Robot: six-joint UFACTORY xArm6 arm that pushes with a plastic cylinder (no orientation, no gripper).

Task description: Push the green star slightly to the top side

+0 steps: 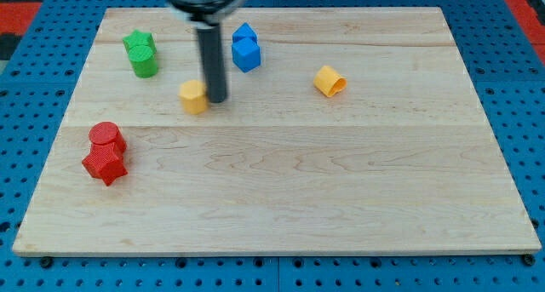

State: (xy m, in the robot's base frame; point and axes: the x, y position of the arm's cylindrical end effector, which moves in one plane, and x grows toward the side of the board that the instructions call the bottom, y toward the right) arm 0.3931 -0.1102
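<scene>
The green star point(137, 43) lies near the board's top left corner. A green cylinder point(144, 63) touches it just below. My tip point(217, 100) rests on the board to the right of and below the green pair, well apart from them. It stands right next to the right side of a small yellow block point(194, 96). The dark rod rises from the tip to the view's top edge.
Two blue blocks point(246, 48) sit close together right of the rod, near the top. Another yellow block point(330, 81) lies further right. A red cylinder point(107, 136) and a red star point(105, 164) touch at the left. The wooden board point(341, 181) lies on a blue pegboard.
</scene>
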